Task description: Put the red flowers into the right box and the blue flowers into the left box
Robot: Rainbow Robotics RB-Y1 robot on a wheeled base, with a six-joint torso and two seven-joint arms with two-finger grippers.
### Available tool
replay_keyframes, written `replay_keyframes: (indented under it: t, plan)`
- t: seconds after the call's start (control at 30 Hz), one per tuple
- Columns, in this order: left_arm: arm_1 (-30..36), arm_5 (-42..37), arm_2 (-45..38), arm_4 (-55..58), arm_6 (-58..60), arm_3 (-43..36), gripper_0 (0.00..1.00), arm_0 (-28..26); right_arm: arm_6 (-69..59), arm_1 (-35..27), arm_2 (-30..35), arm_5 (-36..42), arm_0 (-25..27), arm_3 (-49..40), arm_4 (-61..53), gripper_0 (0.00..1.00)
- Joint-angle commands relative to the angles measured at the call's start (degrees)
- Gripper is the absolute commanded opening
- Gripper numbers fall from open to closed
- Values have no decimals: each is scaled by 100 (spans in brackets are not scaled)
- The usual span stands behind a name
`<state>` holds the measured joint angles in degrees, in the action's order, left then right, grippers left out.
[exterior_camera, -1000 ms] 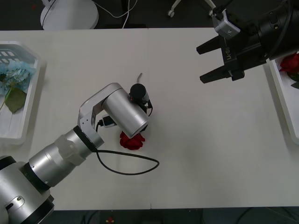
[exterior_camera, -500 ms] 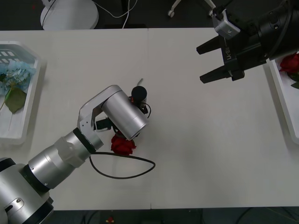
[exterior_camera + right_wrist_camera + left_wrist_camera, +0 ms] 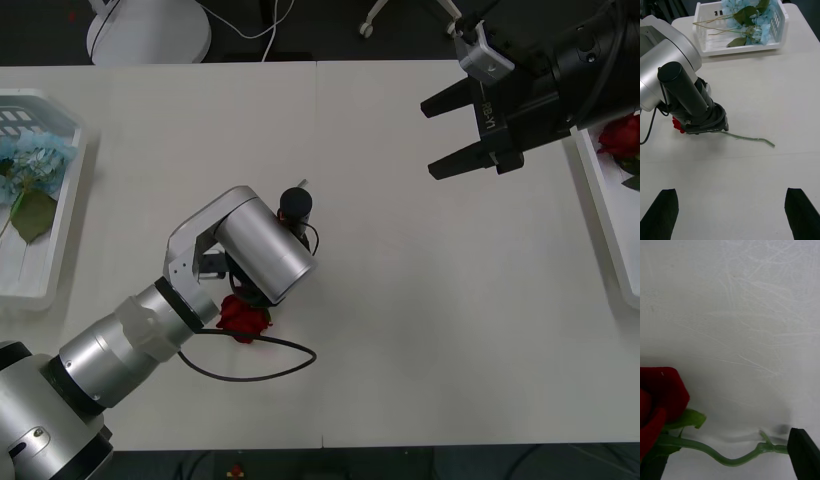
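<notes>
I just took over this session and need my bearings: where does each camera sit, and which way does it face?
Front: overhead, looking down at the table; both arms show, left claw over a red rose, right claw open.
Right wrist: looks across the table to the left box of blue flowers.
Left wrist: close over the rose.
Shared: all three show the rose.

White table (image 3: 400, 330) (white chair seat (image 3: 148, 30) beyond its far edge)
</notes>
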<state>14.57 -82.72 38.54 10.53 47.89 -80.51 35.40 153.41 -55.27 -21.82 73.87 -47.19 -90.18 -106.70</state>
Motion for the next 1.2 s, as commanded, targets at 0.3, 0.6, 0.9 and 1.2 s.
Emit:
replay_keyframes:
  t: [0.3,0.6,0.9,1.2]
  plan:
    - [81,-271,13,204,-544,545,12,-394,159,-160,116,31,8,-8,-88,82]
    - [81,-298,-154,213,-773,422,0,-358,159,-151,116,40,8,-8,-132,82]
    - [81,-465,-928,257,-1370,-228,0,-358,159,-151,116,31,8,-8,-149,82]
    - [292,-605,-1420,-104,-3137,-1010,0,-367,159,-160,116,40,8,-8,-176,82]
